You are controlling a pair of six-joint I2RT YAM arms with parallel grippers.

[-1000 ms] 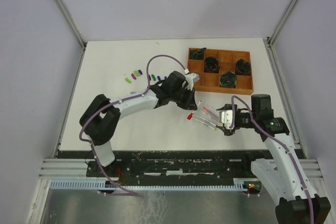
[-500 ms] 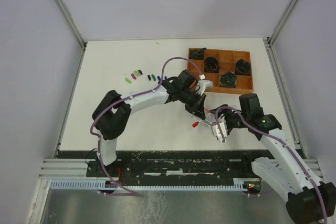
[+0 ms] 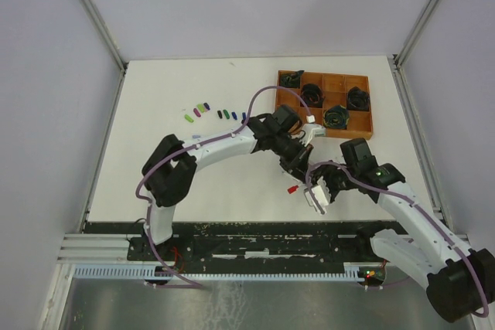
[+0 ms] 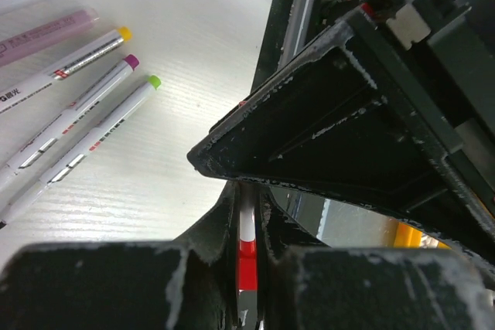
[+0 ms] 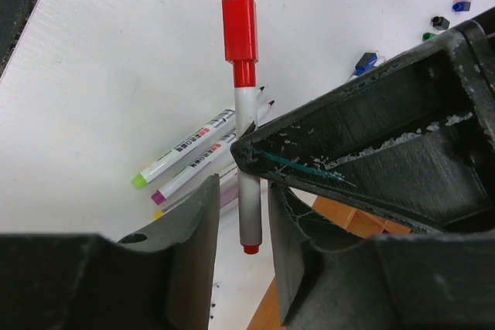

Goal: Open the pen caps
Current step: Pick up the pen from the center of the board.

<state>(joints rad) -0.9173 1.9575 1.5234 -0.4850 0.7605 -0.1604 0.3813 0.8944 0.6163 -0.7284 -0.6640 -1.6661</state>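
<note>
My left gripper (image 4: pixel 247 200) is shut on a red-capped pen (image 5: pixel 246 125), seen as a red and white strip between its jaws. In the right wrist view the red cap (image 5: pixel 239 27) sits on the pen's far end. The tail end hangs between my right gripper's (image 5: pixel 243 205) fingers (image 5: pixel 193 237), with a narrow gap on each side. From above, both grippers meet near the table's front, left gripper (image 3: pixel 298 161) above right gripper (image 3: pixel 318 194), and the cap (image 3: pixel 293 188) pokes out left. Several loose caps (image 3: pixel 203 109) lie at mid-left.
Several uncapped pens (image 4: pixel 85 125) lie side by side under the grippers, also in the right wrist view as pens (image 5: pixel 189 152). A brown compartment tray (image 3: pixel 370 106) with black items stands at back right. Walls close in the table on both sides.
The left arm has carried the red pen right and nearer. The right gripper has swung left onto the pen's tail and its jaws have narrowed around the barrel.
</note>
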